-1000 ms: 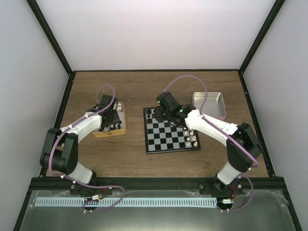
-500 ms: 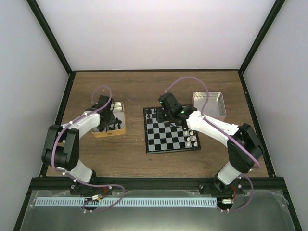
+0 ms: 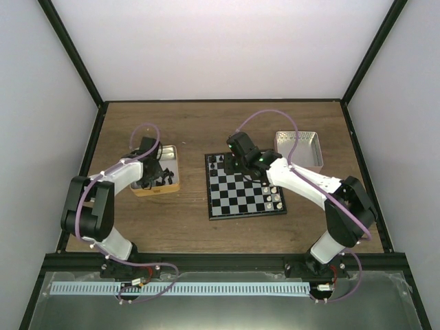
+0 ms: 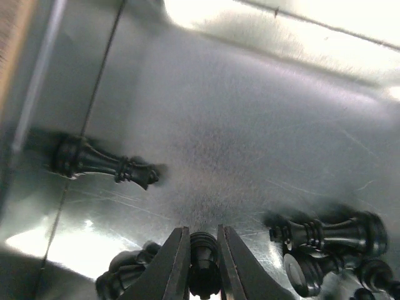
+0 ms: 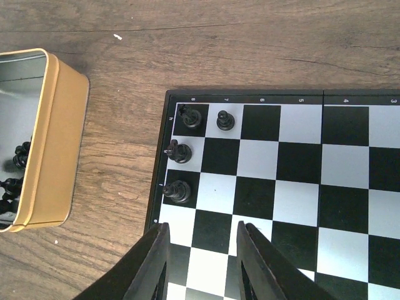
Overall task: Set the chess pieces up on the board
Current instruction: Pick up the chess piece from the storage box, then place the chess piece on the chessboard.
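The board [image 3: 237, 196] lies mid-table, and its far-left corner shows in the right wrist view [image 5: 294, 162]. Several black chess pieces stand in that corner [image 5: 177, 191]. My right gripper [image 5: 202, 226] hovers open just above those squares, with nothing between its fingers; in the top view it is over the board's far edge [image 3: 232, 163]. My left gripper [image 4: 203, 240] is down inside the gold tin [image 3: 157, 190], shut on a black chess piece [image 4: 204, 262]. More black pieces lie loose on the tin's floor [image 4: 103, 164], [image 4: 331, 232].
A silver tin [image 3: 299, 148] stands at the far right, past the board. A few pale pieces [image 3: 273, 199] stand on the board's near right corner. The gold tin's wall [image 5: 53, 144] is close to the left of the board.
My left gripper's jaws have closed on a black piece inside the gold tin. The right gripper has shifted only slightly over the board's far-left corner and stays open.
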Available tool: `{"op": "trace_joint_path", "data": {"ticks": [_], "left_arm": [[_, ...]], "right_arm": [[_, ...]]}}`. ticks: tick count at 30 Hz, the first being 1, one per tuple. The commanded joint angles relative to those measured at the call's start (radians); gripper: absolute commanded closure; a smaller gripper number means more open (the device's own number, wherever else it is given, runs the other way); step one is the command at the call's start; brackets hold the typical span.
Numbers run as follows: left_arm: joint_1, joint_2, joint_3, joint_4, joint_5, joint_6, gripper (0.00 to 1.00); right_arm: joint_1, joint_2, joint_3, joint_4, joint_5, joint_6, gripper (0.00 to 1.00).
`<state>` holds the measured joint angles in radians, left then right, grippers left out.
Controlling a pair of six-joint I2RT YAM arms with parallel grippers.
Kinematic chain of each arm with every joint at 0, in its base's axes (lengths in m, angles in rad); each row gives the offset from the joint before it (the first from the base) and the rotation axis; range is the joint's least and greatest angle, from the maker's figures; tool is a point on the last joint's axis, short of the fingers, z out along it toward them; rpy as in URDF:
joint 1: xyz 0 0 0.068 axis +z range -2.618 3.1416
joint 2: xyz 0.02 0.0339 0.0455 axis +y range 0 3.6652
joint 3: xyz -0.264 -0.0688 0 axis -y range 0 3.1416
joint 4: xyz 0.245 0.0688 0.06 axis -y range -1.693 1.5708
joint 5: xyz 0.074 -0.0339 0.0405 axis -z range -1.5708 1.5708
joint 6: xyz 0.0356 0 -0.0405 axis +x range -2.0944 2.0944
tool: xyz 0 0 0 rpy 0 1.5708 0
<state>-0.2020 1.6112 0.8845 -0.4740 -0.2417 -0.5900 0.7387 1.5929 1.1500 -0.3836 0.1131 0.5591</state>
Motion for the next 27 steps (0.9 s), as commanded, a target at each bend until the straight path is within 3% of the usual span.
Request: {"op": "trace_joint_path", "data": {"ticks": [1,10,16,27], "left_arm": [[-0.007,-0.079,0.058,-0.03,-0.065,0.033,0.87],[-0.074,-0.171,0.117,-0.022,0.086,0.116,0.87],[-0.214,-0.165,0.155,0.001,0.224,0.17,0.87],[-0.461,-0.086,0.199,-0.009,0.164,0.123,0.87]], "right_arm": [[-0.009,-0.027,0.019,-0.004,0.017,0.007,0.7],[-0.018,-0.082,-0.004,-0.003,0.089,0.047,0.7],[-0.058,-0.208,-0.104,0.035,0.17,0.125,0.7],[-0.096,-0.359,-0.218,0.039,0.22,0.202,0.69]]}}
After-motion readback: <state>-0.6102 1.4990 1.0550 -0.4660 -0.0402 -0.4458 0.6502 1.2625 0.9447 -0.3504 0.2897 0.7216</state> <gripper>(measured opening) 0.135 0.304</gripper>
